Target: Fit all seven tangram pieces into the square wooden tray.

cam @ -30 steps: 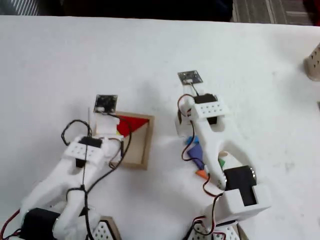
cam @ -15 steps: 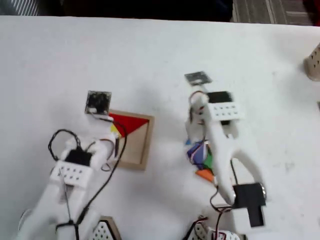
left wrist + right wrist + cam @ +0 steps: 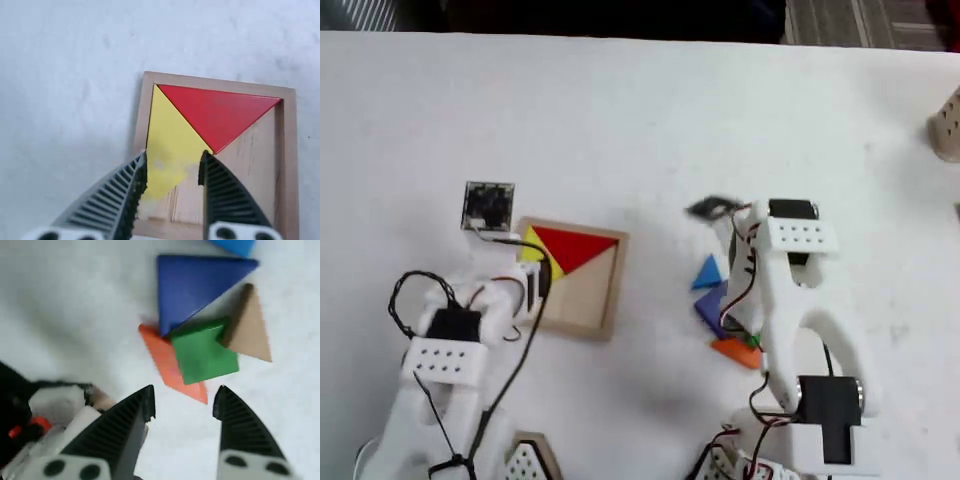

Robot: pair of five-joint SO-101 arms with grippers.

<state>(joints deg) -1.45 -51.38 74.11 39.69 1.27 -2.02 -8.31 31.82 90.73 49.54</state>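
Observation:
The square wooden tray [image 3: 287, 150] holds a red triangle [image 3: 215, 112] along its far edge and a yellow triangle [image 3: 170, 132] against its left side. My left gripper [image 3: 172, 160] hangs open above the yellow triangle's near corner, holding nothing. In the high view the tray [image 3: 605, 300] lies left of centre, with the red triangle [image 3: 575, 245] and yellow triangle [image 3: 532, 250] inside. My right gripper [image 3: 184, 395] is open over a loose cluster: dark blue triangle [image 3: 192, 282], green square [image 3: 205, 352], orange piece [image 3: 170, 365], tan triangle [image 3: 250, 330] and light blue piece [image 3: 235, 245].
In the high view the cluster lies right of the tray, partly under the right arm [image 3: 790, 260]: light blue [image 3: 710, 272], dark blue [image 3: 712, 305], orange [image 3: 735, 350]. A perforated wooden object [image 3: 948, 125] stands at the table's right edge. Bare white table stretches behind.
The left arm drew back toward the front left, uncovering the yellow triangle lying in the tray. The right arm swung right and nearer, exposing the loose pieces.

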